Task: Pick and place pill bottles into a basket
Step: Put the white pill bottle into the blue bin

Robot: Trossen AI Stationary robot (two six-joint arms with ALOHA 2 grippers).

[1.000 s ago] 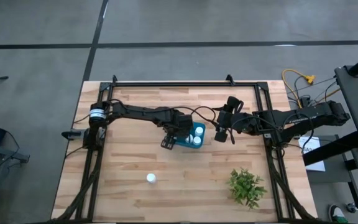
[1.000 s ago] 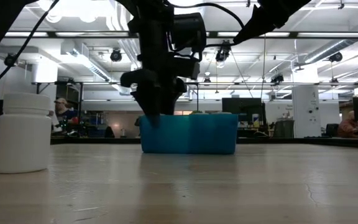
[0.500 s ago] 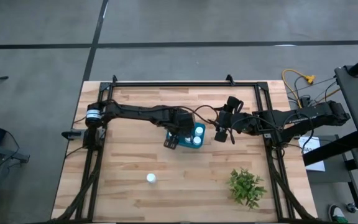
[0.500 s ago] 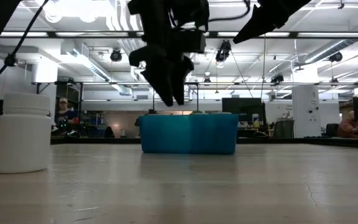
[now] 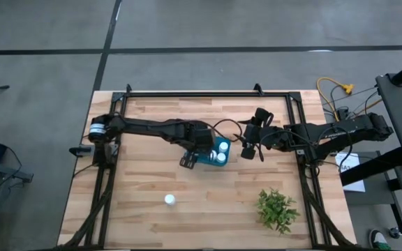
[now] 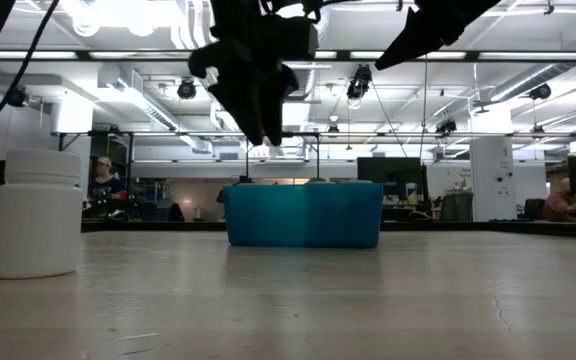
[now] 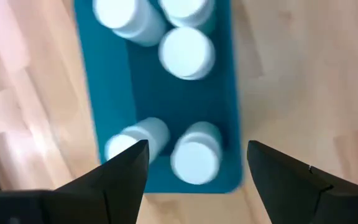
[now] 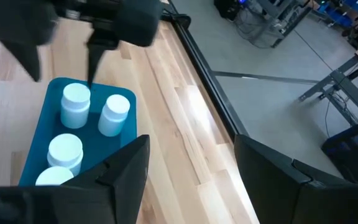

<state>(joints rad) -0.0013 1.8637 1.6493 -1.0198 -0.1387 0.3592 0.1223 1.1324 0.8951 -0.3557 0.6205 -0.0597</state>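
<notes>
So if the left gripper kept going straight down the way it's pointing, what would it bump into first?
Probably the pill bottles standing in the basket. The left gripper hangs open above them, pointing down into the basket. It might catch the basket's near rim instead; the depth is hard to judge.

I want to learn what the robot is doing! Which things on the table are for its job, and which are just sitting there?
For the job:
- pill bottles in the basket
- teal basket
- lone pill bottle on the table
- left hand, open, above the basket
- right hand, open, waiting beside it

Just sitting there:
- green plant
</notes>
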